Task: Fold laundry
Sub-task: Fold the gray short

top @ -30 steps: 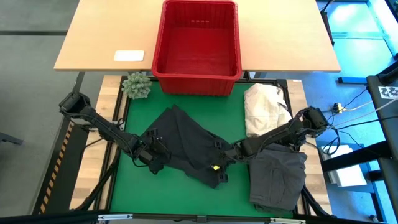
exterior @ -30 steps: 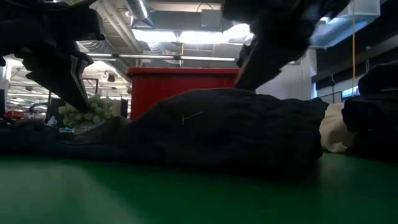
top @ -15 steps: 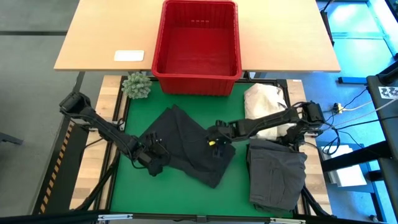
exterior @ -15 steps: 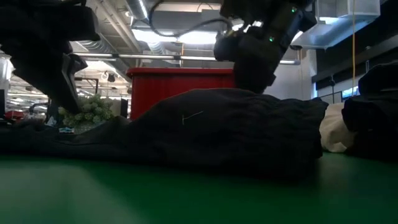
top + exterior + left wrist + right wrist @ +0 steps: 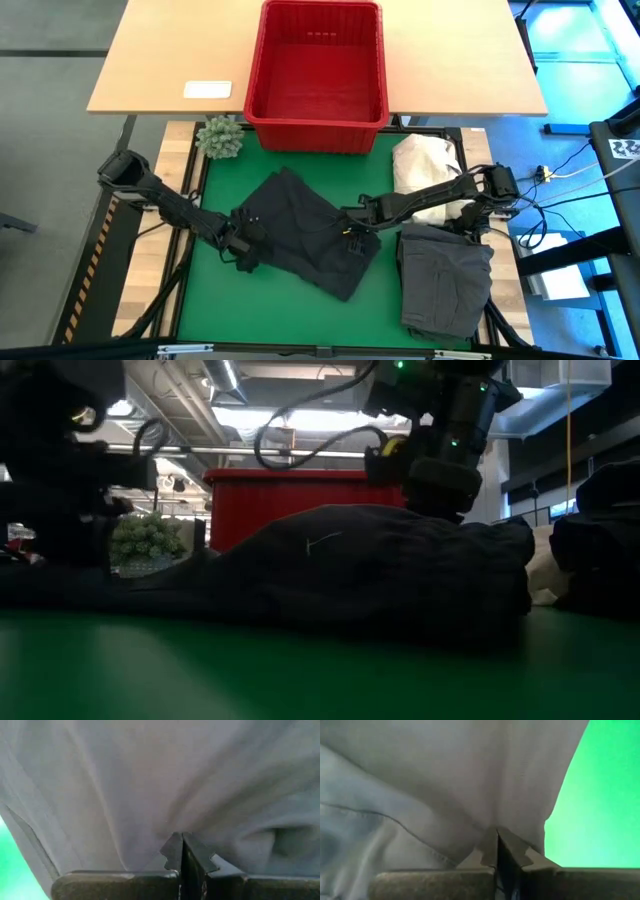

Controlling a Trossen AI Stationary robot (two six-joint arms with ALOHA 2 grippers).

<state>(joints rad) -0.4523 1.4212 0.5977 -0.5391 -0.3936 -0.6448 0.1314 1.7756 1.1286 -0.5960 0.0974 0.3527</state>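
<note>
While the crumpled black cloth garment (image 5: pixel 305 230) lies in the middle of the green table mat (image 5: pixel 210 300), both arms work at its edges. Left gripper (image 5: pixel 243 243) sits at the garment's left edge, fingers (image 5: pixel 172 852) pressed together on a fold of the fabric. Right gripper (image 5: pixel 352 228) sits on the garment's right side, fingers (image 5: pixel 490 847) likewise clamped on cloth. A folded dark grey cloth garment (image 5: pixel 445 280) rests at the mat's right side, below a cream-white cloth heap (image 5: pixel 425 170). An empty red plastic basket (image 5: pixel 317 75) stands beyond the mat.
</note>
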